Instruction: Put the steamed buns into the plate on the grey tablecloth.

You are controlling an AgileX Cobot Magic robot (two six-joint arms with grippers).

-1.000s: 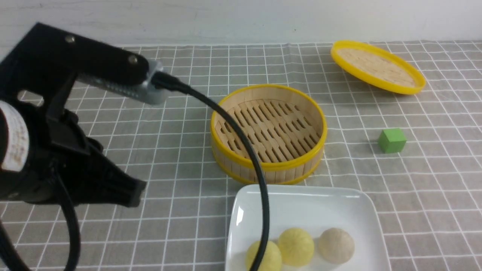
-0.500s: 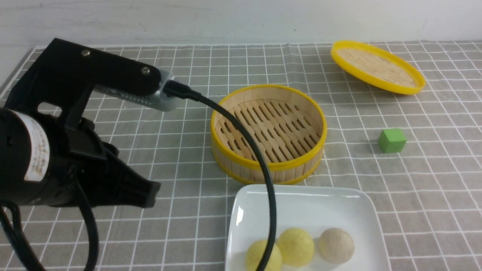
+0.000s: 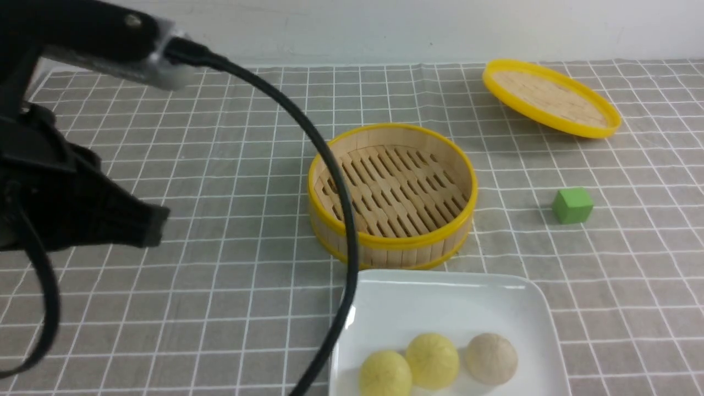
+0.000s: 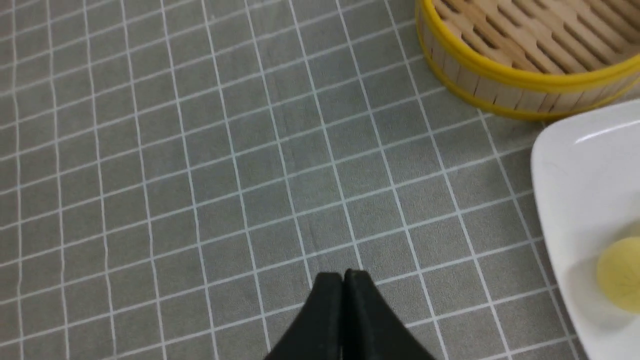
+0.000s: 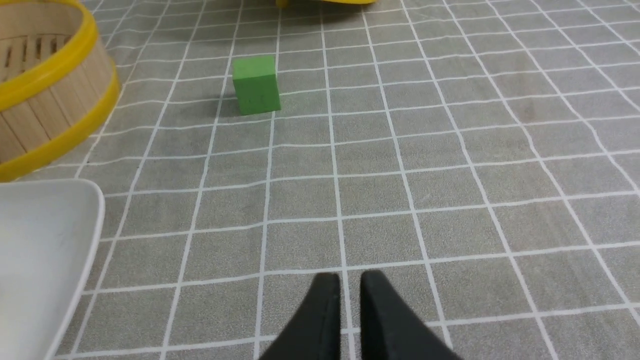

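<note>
All three steamed buns lie in the white plate [image 3: 451, 300], grouped towards its near part: one yellow bun [image 3: 385, 374] on the left, a second yellow bun [image 3: 433, 361] touching or nearly touching it, and a beige bun [image 3: 491, 358] just to the right of that one. The plate, a rounded square with a low rim, rests on the grey tablecloth [image 3: 231, 308] with its thin white grid. Just beyond the plate sits the round bamboo steamer [image 3: 393, 190], yellow-edged, its slatted floor showing. Farther off than the plate, to its right, is a small green cube [image 3: 572, 205], and well beyond the plate on that same side is the yellow-rimmed lid [image 3: 553, 99], tilted. Left of the plate the dark left arm [image 3: 71, 165] looms close to the camera, and its black cable [image 3: 344, 203] arches across the view in front of the steamer and the plate's left edge. The left hand [image 4: 344, 280] is closed with nothing in it, above bare cloth to the plate's left. The right hand [image 5: 352, 280] is parted by a narrow gap, holding nothing, over cloth to the plate's right.
</note>
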